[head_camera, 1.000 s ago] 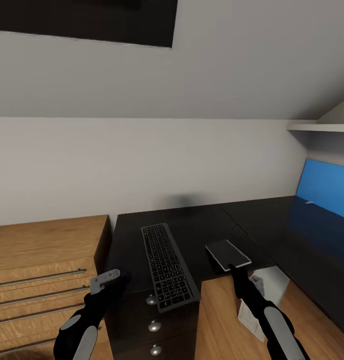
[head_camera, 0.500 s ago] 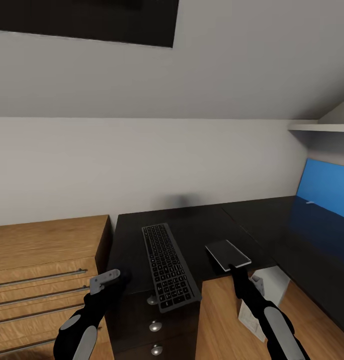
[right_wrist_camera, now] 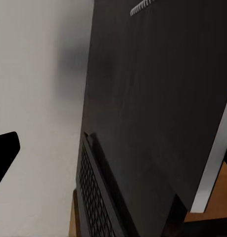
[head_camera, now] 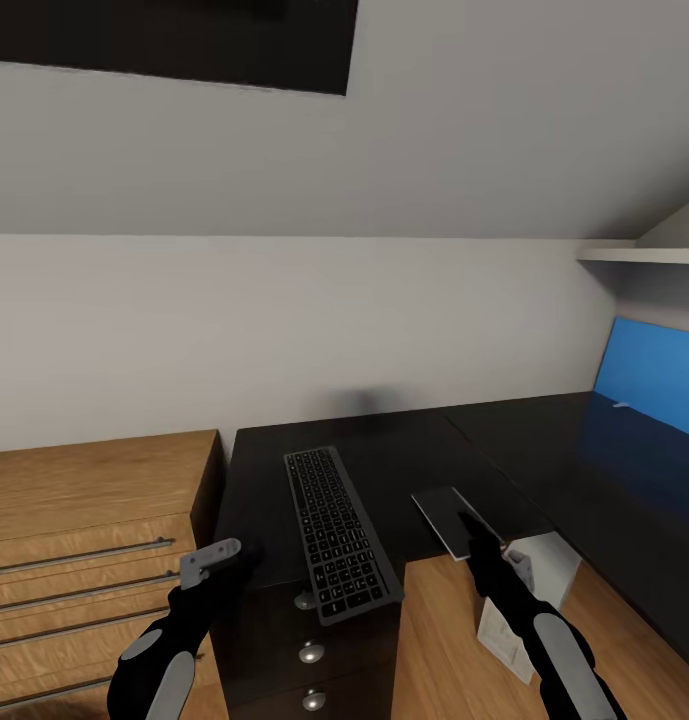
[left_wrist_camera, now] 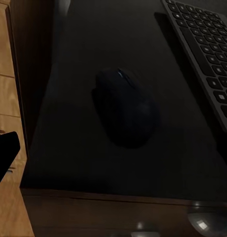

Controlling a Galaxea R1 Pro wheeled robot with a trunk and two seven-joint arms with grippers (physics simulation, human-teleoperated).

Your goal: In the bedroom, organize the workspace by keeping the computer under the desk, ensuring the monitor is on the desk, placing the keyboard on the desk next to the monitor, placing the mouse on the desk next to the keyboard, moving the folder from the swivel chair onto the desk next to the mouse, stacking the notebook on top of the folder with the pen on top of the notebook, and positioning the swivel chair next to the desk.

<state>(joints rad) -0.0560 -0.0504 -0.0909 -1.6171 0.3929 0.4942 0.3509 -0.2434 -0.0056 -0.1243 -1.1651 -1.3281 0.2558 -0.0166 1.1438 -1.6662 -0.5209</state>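
Head view: black bench against the white wall, wooden cabinet just left of it. Keyboard lies lengthwise on the bench, near end poking slightly past the front edge above the drawer knobs. Notebook sits right of the keyboard at the bench's front edge, apart from it. Right claw is over the notebook's near corner, fingers dark against it; can't tell if it's gripping or how wide it is. Left claw sits at the bench's front-left corner; gap not readable here. White computer shows under the bench, past the right arm. Blue panel on the wall at far right, shelf above it.

Left wrist view: mouse on the bench, left of the keyboard, not touching it. One dark fingertip at the frame edge, clear of the mouse; claw holds nothing visible, width can't be told.

Right wrist view: notebook very close up, pale page edge visible, spiral binding at its far end. Keyboard beyond it. One fingertip at the edge; claw state unclear.
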